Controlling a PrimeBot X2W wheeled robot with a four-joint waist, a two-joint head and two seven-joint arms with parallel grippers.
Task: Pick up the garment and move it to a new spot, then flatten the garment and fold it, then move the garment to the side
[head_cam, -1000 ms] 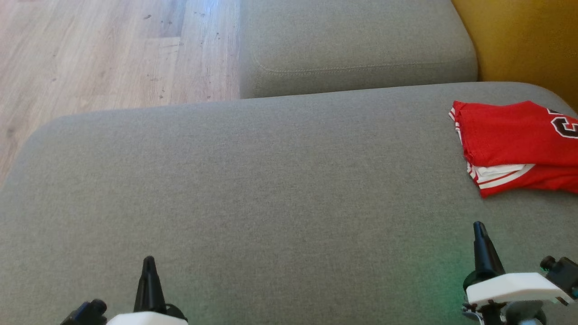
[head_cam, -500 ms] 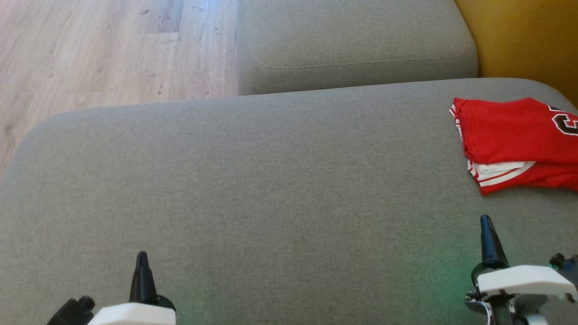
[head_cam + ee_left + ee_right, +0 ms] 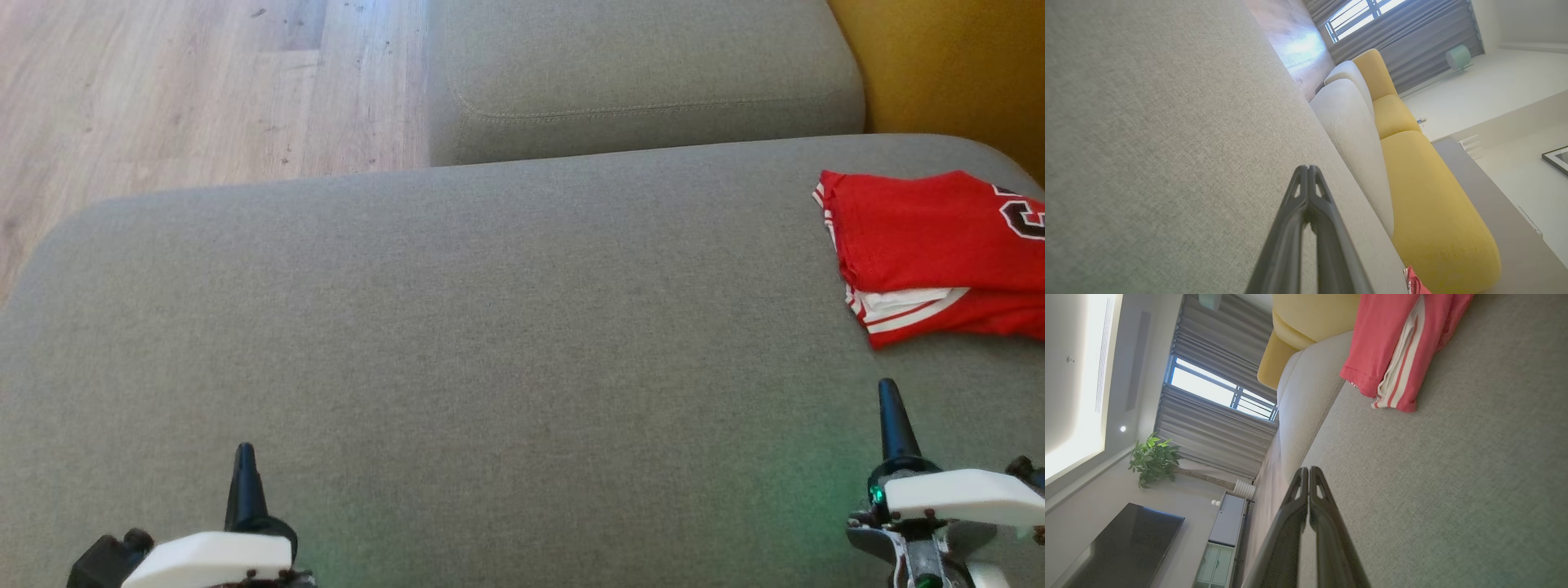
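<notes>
The garment (image 3: 931,253) is a red jersey with white stripes, folded, lying at the right edge of the grey sofa cushion (image 3: 490,327). It also shows as the garment (image 3: 1396,347) in the right wrist view, and a red corner of the garment (image 3: 1414,283) peeks in the left wrist view. My left gripper (image 3: 243,457) is at the lower left, shut and empty, its tips pressed together (image 3: 1307,169). My right gripper (image 3: 890,392) is at the lower right, shut and empty (image 3: 1308,470), a little short of the garment.
A second grey cushion (image 3: 645,73) lies beyond the near one. A yellow sofa part (image 3: 955,65) stands at the far right. Wooden floor (image 3: 188,90) lies off the cushion's left and far edge.
The head view has shifted a little, so the cushion and garment sit slightly higher. Both grippers have drawn apart sideways, the left one further left, the right one further right. Both stay shut.
</notes>
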